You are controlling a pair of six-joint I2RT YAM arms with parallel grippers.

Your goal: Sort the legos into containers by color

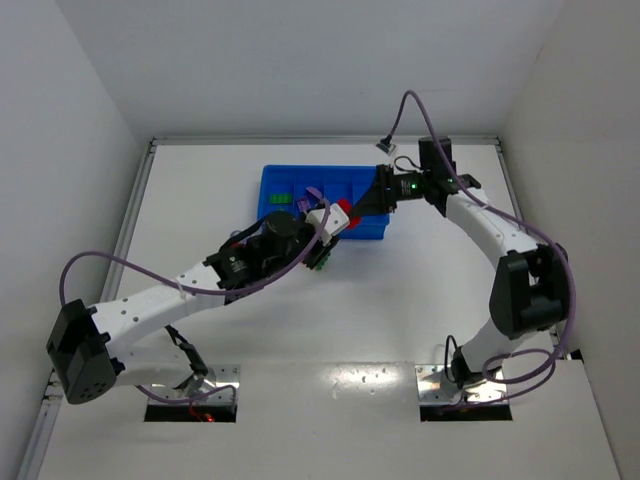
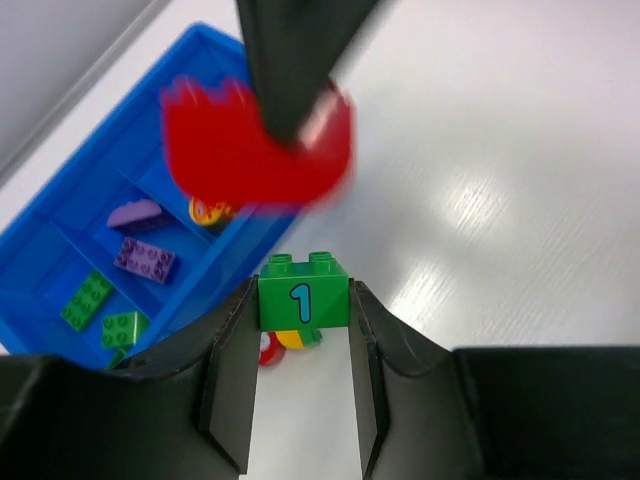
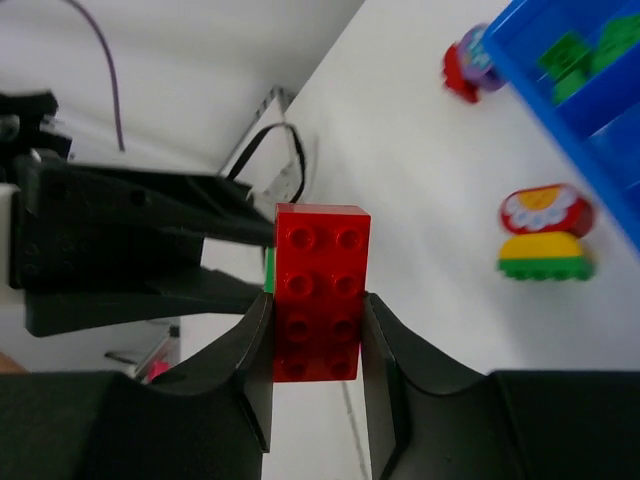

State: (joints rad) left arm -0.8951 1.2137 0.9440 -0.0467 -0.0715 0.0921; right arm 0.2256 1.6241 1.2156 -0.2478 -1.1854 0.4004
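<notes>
Top view: both arms met at the near right corner of the blue tray (image 1: 275, 180). The right gripper (image 1: 352, 212) had a red brick (image 1: 343, 211), with the left gripper (image 1: 322, 250) just beside it. You could not tell the grip from up here.

Left wrist view: the left gripper (image 2: 303, 300) was clamped tight on a green brick (image 2: 303, 296) marked 1, fingers on both side faces, held above the table. The red brick (image 2: 240, 150) was blurred, pinched by the other arm's fingers near the tray (image 2: 110, 130) wall. The tray held green bricks (image 2: 88, 300) in one compartment and purple bricks (image 2: 145, 258) in the next.

Right wrist view: the right gripper (image 3: 318, 330) was closed on the red brick (image 3: 320, 300), gripping its lower half, studs facing the camera. The left gripper (image 3: 150, 250) sat right behind it and a green sliver showed there. Whether red and green touched, I couldn't tell.

My read: the step was getting red free of green. To do it well, you needed to keep the left clamp firm and pull the red brick straight away with no twist, since only its lower half was gripped and it could slip. Then lift it clear of the wall and drop it in a compartment without green or purple. Mind the loose toy piece (image 3: 545, 240) on the table.
</notes>
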